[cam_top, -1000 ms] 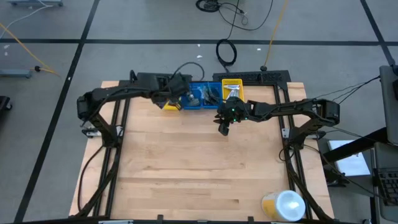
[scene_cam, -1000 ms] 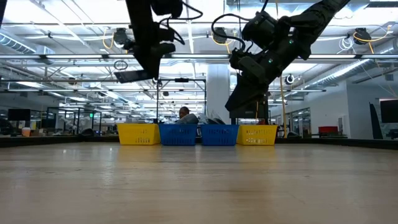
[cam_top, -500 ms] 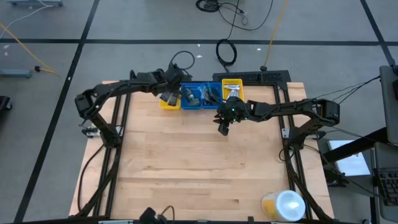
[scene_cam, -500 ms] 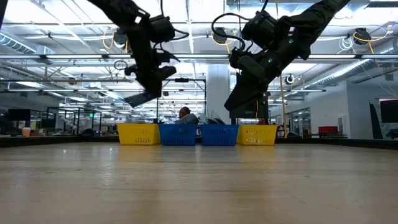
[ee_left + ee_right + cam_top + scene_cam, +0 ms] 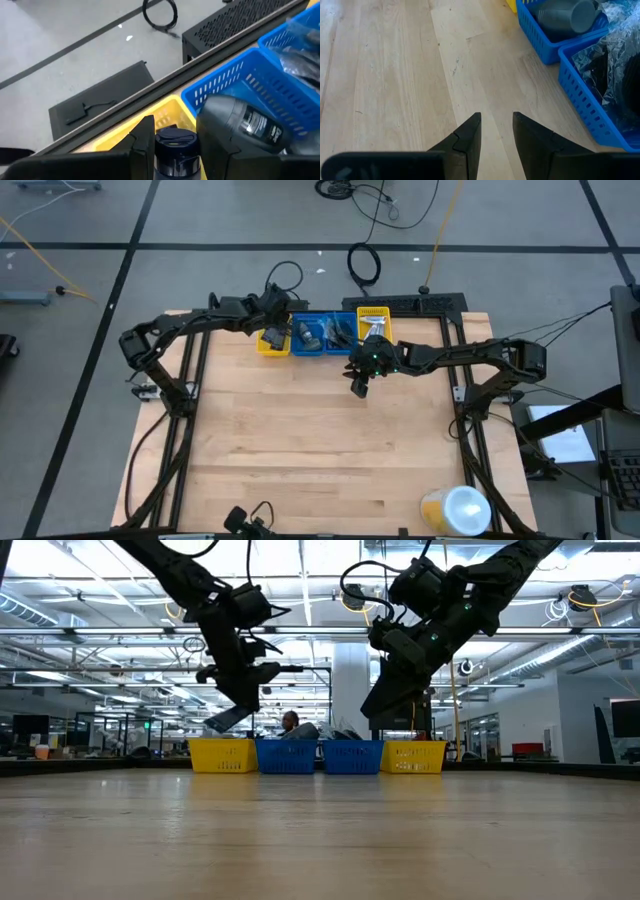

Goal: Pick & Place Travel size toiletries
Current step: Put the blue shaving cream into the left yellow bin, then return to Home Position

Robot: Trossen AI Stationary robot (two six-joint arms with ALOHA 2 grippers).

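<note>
In the last second my left claw (image 5: 272, 333) has shifted slightly toward the top of the overhead frame. It has also sunk lower in the table-level view, so it now hangs right over the yellow slatted plastic bin at the left end of the row (image 5: 222, 754). It is clamped on a small dark bottle with a round dark-blue cap (image 5: 174, 147), which stands between the two fingers. I judge this one toiletry is mid-transfer and nearly at its drop, with only the descent and release left.

My right claw (image 5: 496, 131) has not moved. It waits just below the bins near the frame's centre, with its fingers apart and nothing between them over the bare pale wooden table (image 5: 395, 75).

Four bins sit side by side along the table's top edge.
- **Left yellow bin:** my claw hides its inside.
- **Nearer blue slatted plastic bin** (image 5: 308, 340): it holds fat dark grey mini bottles (image 5: 560, 15).
- **Second blue slatted bin** (image 5: 590, 107): it holds dark packets in crinkled clear wrap (image 5: 615, 50).
- **Right-hand yellow bin** (image 5: 374, 313): it shows small pale pieces that I cannot identify.

A large yellow container with a white lid (image 5: 455, 508) lies at the lower right, well apart from the bins.
</note>
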